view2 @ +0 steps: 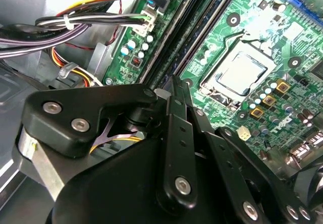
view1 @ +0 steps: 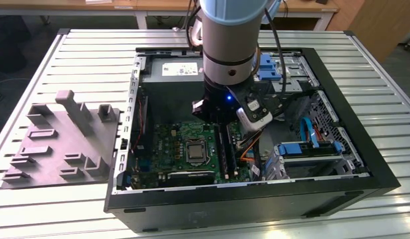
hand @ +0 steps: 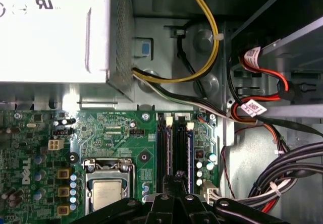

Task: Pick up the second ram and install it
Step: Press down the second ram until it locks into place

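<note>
Hiding its fingertips, end effector (hand: 174, 181) meets motherboard (hand: 116, 133) slots.

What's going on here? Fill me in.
A robot arm is reaching down into an open computer case that lies on a slatted table. Its end effector is poised right over the long memory slots on the green motherboard, beside the processor socket. I cannot tell whether it holds the ram stick. A gray holder block sits outside the case, on the exterior view's left.
</note>
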